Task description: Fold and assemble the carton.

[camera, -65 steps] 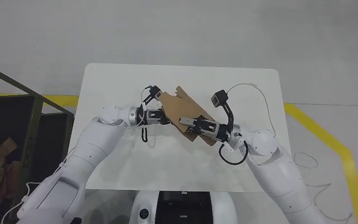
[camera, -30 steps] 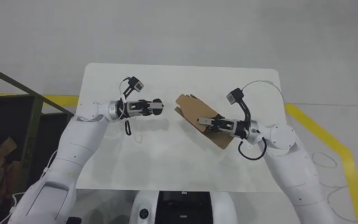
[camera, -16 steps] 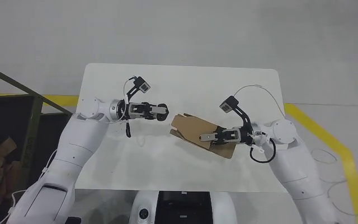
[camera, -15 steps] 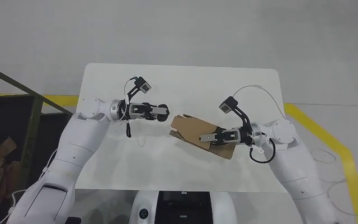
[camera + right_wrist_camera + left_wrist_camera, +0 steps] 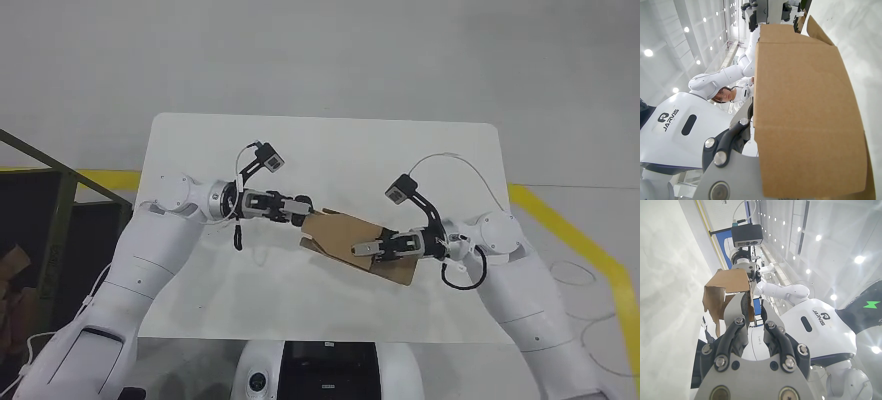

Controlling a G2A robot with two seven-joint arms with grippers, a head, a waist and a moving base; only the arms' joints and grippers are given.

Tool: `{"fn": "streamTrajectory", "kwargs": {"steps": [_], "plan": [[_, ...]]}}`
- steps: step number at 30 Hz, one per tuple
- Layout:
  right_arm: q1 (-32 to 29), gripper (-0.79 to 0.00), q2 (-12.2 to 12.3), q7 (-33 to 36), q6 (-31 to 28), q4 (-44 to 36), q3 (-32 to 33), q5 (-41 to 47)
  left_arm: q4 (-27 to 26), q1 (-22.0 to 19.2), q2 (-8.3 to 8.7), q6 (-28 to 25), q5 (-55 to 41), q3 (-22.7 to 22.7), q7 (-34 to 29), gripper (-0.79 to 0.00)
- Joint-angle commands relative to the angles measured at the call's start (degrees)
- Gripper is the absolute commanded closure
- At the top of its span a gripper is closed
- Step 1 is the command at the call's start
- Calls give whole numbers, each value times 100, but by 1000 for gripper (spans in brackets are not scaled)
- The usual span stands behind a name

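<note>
Cardboard sits between my two arms: the carton [image 5: 343, 232] is over the middle of the white table [image 5: 200, 290], a brown, partly opened sleeve lying slantwise, with loose flaps at the end toward my left arm. Whether any corner of it touches the tabletop I cannot tell. My right gripper [image 5: 368, 245] pinches the carton near its middle. From that wrist one grey finger [image 5: 743, 115] lies pressed against the edge of a broad panel, and the panel itself hides the other finger and much of the table beyond. My left gripper [image 5: 303, 208] is at the carton's flap end with its jaws spread. From the left wrist, a ragged cardboard edge runs in between them, close against one finger [image 5: 734, 308], with a clear gap to the other. Past the carton from there is my right wrist with its black camera box [image 5: 746, 236]. Off the table, a yellow line [image 5: 560, 225] crosses the grey floor on my right, and a dark metal frame [image 5: 45, 185] stands on my left, well apart from the carton.
</note>
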Motion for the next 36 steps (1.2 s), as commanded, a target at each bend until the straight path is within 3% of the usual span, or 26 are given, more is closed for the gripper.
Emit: {"fn": "streamTrajectory", "kwargs": {"steps": [1,21,24,26,32,33,35,36], "plan": [[14,0,4,-16,4,15,-9,-16,5,-3,3,17,1,16,-17,-169],[201,0,11,-122,-17,184,-235,-83,-68,-42,34,305,70,235,-305,-169],[222,0,16,-117,-16,201,-254,-88,-63,-57,35,304,117,281,-304,-123],[236,0,18,-121,-24,211,-266,-90,-56,-68,37,297,115,297,-297,-12],[264,0,22,-144,-41,230,-302,-63,-49,-96,49,286,145,329,-286,0],[268,-40,22,-148,-44,235,-309,-55,-47,-99,51,285,144,334,-285,0],[271,-382,23,-179,-57,243,-313,-32,-42,-105,56,284,149,345,-284,0],[269,-785,23,-227,-72,249,-307,-26,-33,-106,58,273,148,344,-273,0]]}}
